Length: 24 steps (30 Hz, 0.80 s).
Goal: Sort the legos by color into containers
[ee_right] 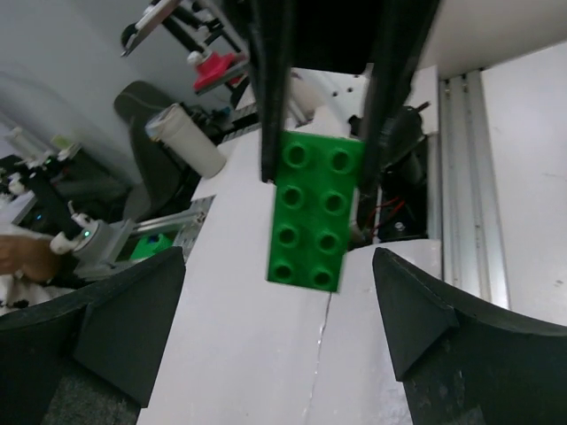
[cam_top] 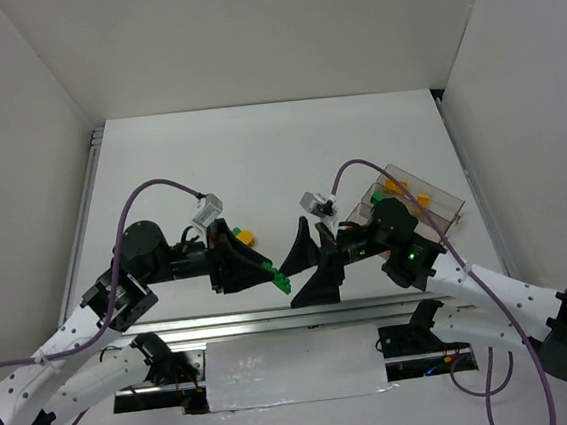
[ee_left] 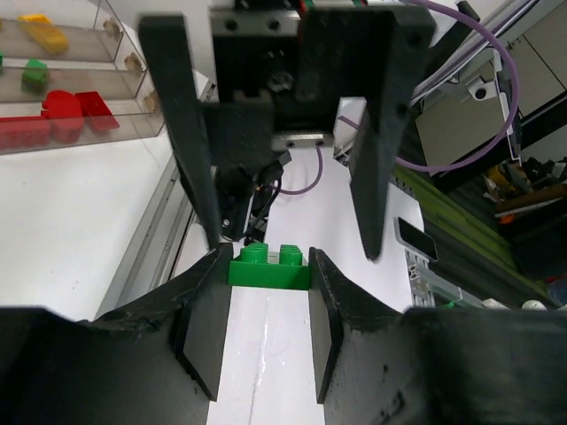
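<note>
My left gripper [cam_top: 272, 272] [ee_left: 268, 276] is shut on a green two-by-four lego [cam_top: 283, 280] [ee_left: 269, 268], pinched at its fingertips high over the table's front middle. My right gripper [cam_top: 297, 273] [ee_right: 279, 258] faces it, wide open, with its fingers on either side of that lego [ee_right: 316, 212] and not touching it. A yellow lego [cam_top: 247, 237] lies on the table behind the left gripper. The clear three-compartment tray [cam_top: 441, 203] [ee_left: 120, 124] stands at the right, holding red legos [ee_left: 66, 111], a green one [ee_left: 35, 73] and yellow ones [ee_left: 44, 32].
White walls enclose the table on three sides. A metal rail [cam_top: 274, 319] runs along the front edge below both grippers. The right arm's elbow and cable [cam_top: 395, 224] sit right next to the tray.
</note>
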Each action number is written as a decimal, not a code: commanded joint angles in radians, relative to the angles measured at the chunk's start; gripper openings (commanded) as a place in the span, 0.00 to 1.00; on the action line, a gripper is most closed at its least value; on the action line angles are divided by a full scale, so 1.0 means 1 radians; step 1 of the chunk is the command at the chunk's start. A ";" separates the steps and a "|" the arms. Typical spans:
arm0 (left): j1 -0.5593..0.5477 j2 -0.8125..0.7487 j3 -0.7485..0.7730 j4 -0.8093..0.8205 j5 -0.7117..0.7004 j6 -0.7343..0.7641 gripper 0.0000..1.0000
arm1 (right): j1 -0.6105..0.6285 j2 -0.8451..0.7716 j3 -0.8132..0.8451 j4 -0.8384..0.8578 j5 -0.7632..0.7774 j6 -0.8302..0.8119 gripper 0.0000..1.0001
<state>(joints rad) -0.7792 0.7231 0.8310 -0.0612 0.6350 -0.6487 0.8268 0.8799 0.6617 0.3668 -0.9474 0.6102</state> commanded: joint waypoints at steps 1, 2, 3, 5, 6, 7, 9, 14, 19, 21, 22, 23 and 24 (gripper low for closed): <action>0.000 0.015 -0.003 0.083 0.028 -0.029 0.00 | 0.072 0.036 0.041 0.068 0.002 -0.016 0.90; 0.000 0.016 -0.006 0.087 0.031 -0.031 0.00 | 0.084 0.047 0.052 0.057 0.027 -0.026 0.88; 0.000 0.016 -0.009 0.092 0.031 -0.034 0.00 | 0.093 0.068 0.062 0.047 0.032 -0.036 0.85; 0.000 0.015 -0.015 0.095 0.028 -0.037 0.00 | 0.107 0.082 0.085 0.026 0.047 -0.049 0.70; 0.001 0.015 -0.015 0.089 0.020 -0.034 0.00 | 0.109 0.091 0.090 0.026 0.052 -0.052 0.60; 0.000 0.015 -0.009 0.081 0.012 -0.029 0.00 | 0.109 0.091 0.090 0.027 0.061 -0.056 0.34; 0.001 0.018 0.000 0.037 -0.004 -0.013 0.00 | 0.109 0.084 0.088 0.005 0.116 -0.072 0.04; 0.001 0.029 0.068 -0.139 -0.264 0.012 0.99 | 0.089 0.096 0.090 -0.178 0.277 -0.190 0.00; 0.001 0.082 0.232 -0.560 -0.843 -0.080 0.99 | -0.168 0.181 0.000 -0.270 0.339 -0.131 0.00; 0.001 0.064 0.252 -0.638 -1.038 -0.120 0.99 | -0.368 0.220 -0.039 -0.290 0.317 -0.084 0.00; 0.001 0.052 0.252 -0.681 -1.079 -0.123 0.99 | -0.424 0.228 -0.040 -0.354 0.372 -0.057 0.00; 0.001 0.041 0.246 -0.689 -1.127 -0.120 1.00 | -0.469 0.241 -0.036 -0.399 0.418 -0.056 0.00; 0.001 0.017 0.231 -0.692 -1.141 -0.108 1.00 | -0.500 0.251 -0.025 -0.449 0.476 -0.066 0.00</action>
<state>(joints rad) -0.7792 0.7860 1.0492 -0.5999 -0.2237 -0.7330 0.4126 1.1198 0.6392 0.0677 -0.5980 0.5152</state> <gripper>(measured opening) 0.995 0.441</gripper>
